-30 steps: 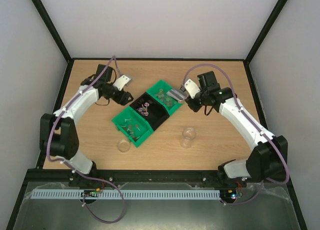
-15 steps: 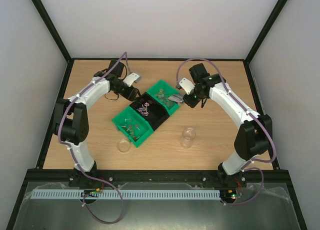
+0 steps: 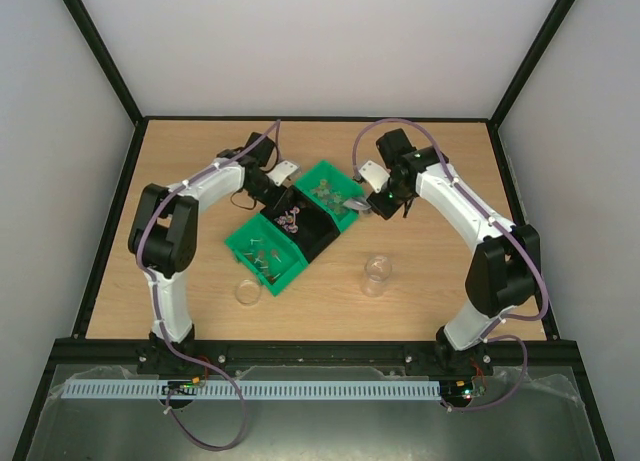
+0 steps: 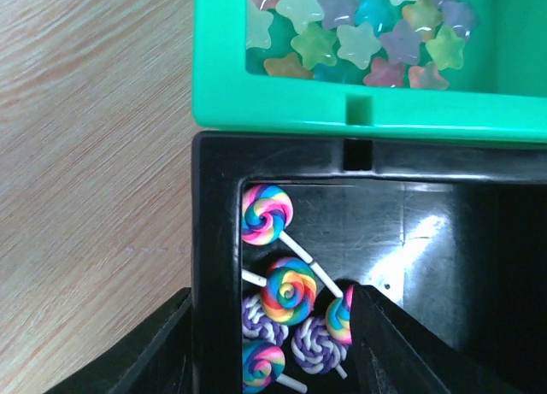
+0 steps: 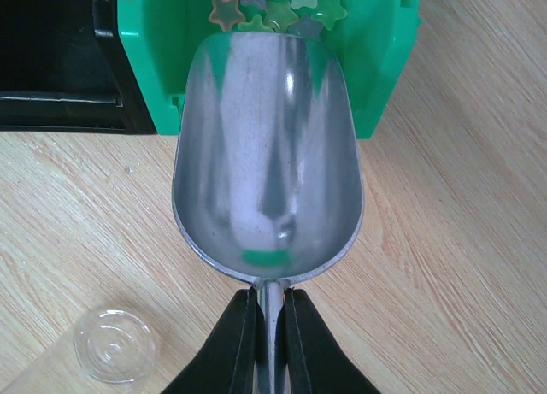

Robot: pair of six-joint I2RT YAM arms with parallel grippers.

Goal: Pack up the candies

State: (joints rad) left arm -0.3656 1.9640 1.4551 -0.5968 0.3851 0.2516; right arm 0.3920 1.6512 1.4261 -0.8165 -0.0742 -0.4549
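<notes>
Right tool (image 5: 269, 298) is clenched on the handle of the metal scoop (image 5: 267, 155). The bowl shows bare metal, and its lip reaches over the rim of the far green bin (image 5: 385, 61). The candies (image 5: 273, 5) are small star-shaped pieces in green, orange, pink and purple. They sit in that bin, piled just past the scoop's lip.

Left tool (image 4: 272, 291) is released, jaws apart, low over the black bin (image 4: 214, 240). One finger is outside the bin's side wall and the other is inside, with the wall between them and nothing gripped. The swirl lollipops (image 4: 289, 291) lie in the corner of the black bin, right by the inner finger.

The three bins sit in a touching row, diagonal across the worktop (image 5: 444, 240): far green, black, near green (image 3: 290, 278). I can't make out what's in the near one.

The clear jar (image 3: 375, 274) stands upright on the worktop, apart from the bins on the right arm's side. The clear lid (image 3: 247, 292) lies flat just beside the near green bin.
</notes>
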